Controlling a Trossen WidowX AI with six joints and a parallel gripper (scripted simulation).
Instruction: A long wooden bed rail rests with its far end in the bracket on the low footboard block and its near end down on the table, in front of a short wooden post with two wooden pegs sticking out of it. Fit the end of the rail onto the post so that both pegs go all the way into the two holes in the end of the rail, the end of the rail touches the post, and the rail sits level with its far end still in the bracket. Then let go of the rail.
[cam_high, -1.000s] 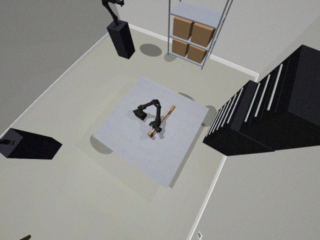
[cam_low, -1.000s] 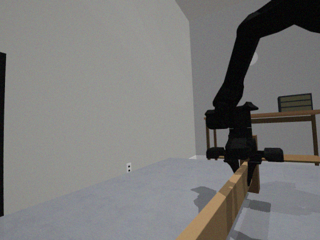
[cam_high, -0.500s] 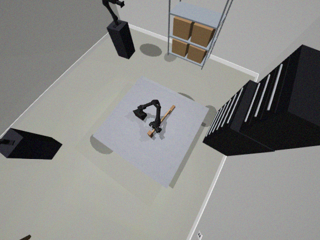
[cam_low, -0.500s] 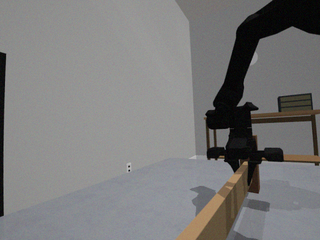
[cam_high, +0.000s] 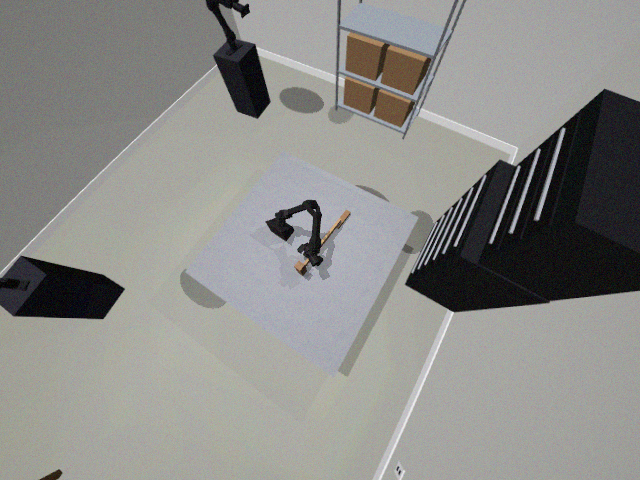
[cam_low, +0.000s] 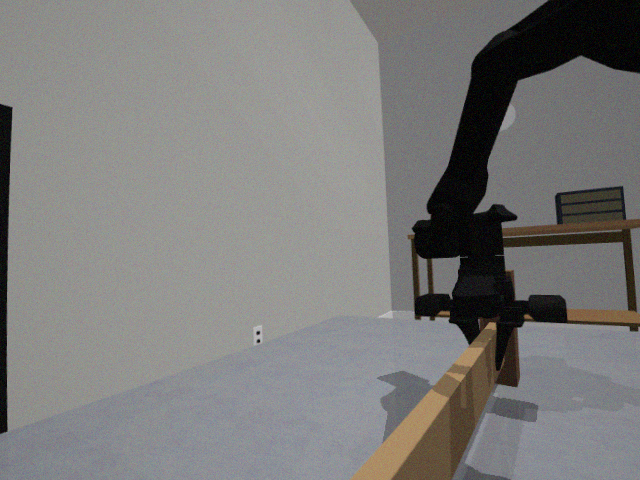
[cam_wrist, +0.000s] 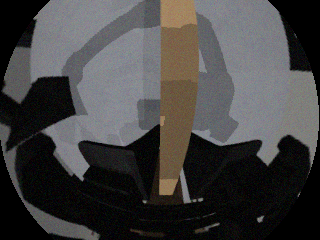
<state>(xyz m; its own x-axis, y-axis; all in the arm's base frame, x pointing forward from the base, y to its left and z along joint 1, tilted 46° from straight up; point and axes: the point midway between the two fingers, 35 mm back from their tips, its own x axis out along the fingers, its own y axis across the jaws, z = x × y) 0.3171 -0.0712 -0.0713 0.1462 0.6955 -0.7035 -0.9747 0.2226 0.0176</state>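
Observation:
The long wooden rail (cam_high: 329, 236) (cam_low: 439, 408) (cam_wrist: 179, 55) runs from the upper right of the top view down to my gripper. My gripper (cam_low: 484, 352) (cam_wrist: 167, 128) is shut on the rail close to its post end, with one finger on each side. The rail is held raised, with its shadow on the table below. The brown wooden post (cam_high: 299, 267) (cam_low: 510, 359) stands just beyond the gripper, in line with the rail. The pegs, the holes and any gap at the post are hidden by the gripper. The far end in the footboard bracket is too small to judge.
The arm's base (cam_high: 279, 228) stands on the grey table (cam_high: 330, 335), to the left of the rail in the top view. A shelf with boxes (cam_high: 405, 69), black pedestals (cam_high: 242, 80) and a dark stair-like structure (cam_high: 480, 258) stand away from the table.

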